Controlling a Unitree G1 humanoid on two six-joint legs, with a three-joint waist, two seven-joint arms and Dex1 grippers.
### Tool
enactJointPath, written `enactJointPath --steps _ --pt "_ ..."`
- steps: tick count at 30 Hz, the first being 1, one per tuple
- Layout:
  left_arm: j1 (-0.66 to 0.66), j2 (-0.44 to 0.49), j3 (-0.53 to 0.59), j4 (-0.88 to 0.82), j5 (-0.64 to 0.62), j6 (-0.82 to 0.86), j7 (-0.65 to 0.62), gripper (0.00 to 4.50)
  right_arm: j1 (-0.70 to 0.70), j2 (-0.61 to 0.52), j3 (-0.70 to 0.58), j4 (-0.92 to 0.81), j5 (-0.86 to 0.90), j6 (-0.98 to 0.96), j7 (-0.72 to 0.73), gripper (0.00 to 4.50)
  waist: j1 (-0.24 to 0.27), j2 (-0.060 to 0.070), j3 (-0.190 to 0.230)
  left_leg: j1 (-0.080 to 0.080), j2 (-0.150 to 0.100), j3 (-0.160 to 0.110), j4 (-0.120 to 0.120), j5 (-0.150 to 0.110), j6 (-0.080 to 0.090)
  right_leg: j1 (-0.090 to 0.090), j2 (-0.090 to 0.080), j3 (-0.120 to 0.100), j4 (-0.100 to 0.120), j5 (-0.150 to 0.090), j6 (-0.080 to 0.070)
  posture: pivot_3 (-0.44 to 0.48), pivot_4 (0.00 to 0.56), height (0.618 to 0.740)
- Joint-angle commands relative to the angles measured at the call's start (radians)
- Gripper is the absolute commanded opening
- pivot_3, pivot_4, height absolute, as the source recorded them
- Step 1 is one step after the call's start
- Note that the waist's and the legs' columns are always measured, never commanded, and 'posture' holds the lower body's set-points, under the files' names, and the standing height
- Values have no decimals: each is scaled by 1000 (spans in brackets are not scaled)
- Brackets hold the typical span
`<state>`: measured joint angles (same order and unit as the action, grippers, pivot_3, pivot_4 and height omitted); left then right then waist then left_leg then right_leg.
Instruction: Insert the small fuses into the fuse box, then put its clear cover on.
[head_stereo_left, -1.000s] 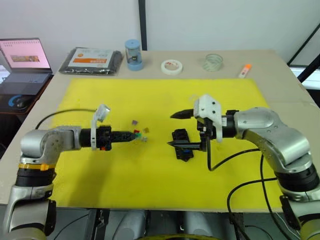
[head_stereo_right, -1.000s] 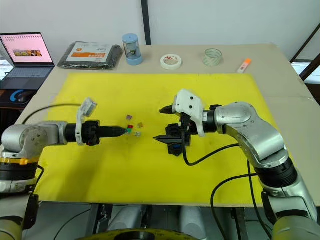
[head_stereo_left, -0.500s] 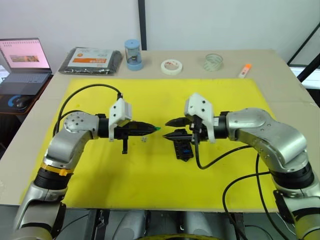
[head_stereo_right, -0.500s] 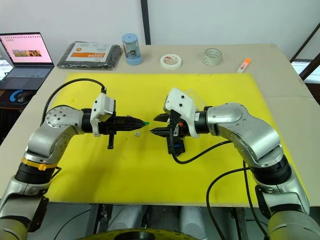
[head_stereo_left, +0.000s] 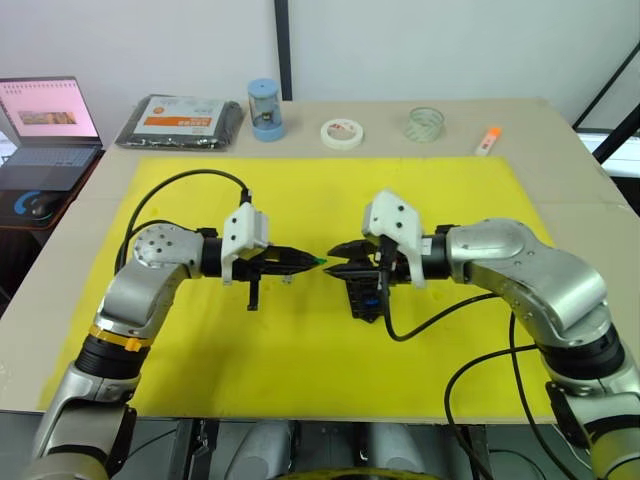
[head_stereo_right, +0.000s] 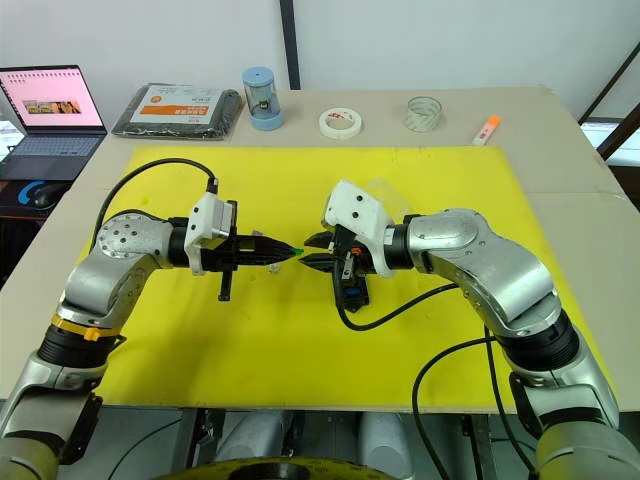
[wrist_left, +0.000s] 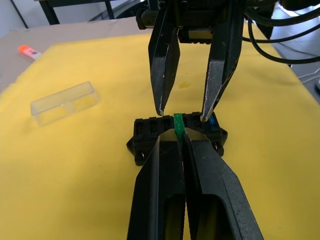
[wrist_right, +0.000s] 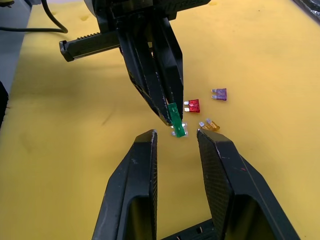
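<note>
My left gripper (head_stereo_left: 316, 262) is shut on a small green fuse (wrist_left: 178, 129), holding it in the air above the yellow mat. My right gripper (head_stereo_left: 330, 258) faces it tip to tip, open, with the top of the fuse between its fingertips. The black fuse box (head_stereo_left: 365, 296) lies on the mat under the right gripper. Red (wrist_right: 193, 105), purple (wrist_right: 220, 93) and brown (wrist_right: 210, 125) small fuses lie loose on the mat below the left gripper. The clear cover (wrist_left: 63, 103) rests on the mat beyond the fuse box.
Along the table's far edge stand a black packet with an orange label (head_stereo_left: 182, 120), a blue cylinder (head_stereo_left: 266, 110), a white tape roll (head_stereo_left: 343, 132), a clear tape roll (head_stereo_left: 425, 124) and an orange marker (head_stereo_left: 488, 140). A laptop (head_stereo_left: 45, 130) sits at the far left.
My left gripper has lifted the green fuse off the loose pile and carried it right. My right gripper has narrowed and moved left until the tips nearly meet.
</note>
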<state>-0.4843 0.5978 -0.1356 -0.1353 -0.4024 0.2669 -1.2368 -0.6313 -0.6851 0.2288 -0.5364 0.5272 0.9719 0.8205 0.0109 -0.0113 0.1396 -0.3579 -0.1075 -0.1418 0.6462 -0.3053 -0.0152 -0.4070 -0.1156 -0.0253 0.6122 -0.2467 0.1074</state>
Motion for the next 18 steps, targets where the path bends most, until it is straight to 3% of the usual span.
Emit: enactJointPath --steps 1,6,9,11,18 --pt "2 8 6 -43 -4 -24 -4 0 -22 2 -5 -12 -3 -17 0 1269 0 0 0 0 0 0 0 0 0 0 0 0 0 0 0 0 150 740" --pt "9 4 5 -53 -13 -19 0 0 -27 2 -2 -5 -12 -21 -1 1269 0 0 0 0 0 0 0 0 0 0 0 0 0 0 0 0 150 740" --pt "11 3 2 -60 -14 -17 -1 0 -30 2 -2 -1 -13 -21 3 737 0 0 0 0 0 0 0 0 0 0 0 0 0 0 0 0 150 740" --pt "13 5 -1 -62 -14 -16 -4 0 -33 3 -2 1 -11 -20 7 43 0 0 0 0 0 0 0 0 0 0 0 0 0 0 0 0 150 740" --pt "6 7 -7 -62 -3 -15 2 0 -40 -5 -7 6 -2 -19 25 14 0 0 0 0 0 0 0 0 0 0 0 0 0 0 0 0 150 740"
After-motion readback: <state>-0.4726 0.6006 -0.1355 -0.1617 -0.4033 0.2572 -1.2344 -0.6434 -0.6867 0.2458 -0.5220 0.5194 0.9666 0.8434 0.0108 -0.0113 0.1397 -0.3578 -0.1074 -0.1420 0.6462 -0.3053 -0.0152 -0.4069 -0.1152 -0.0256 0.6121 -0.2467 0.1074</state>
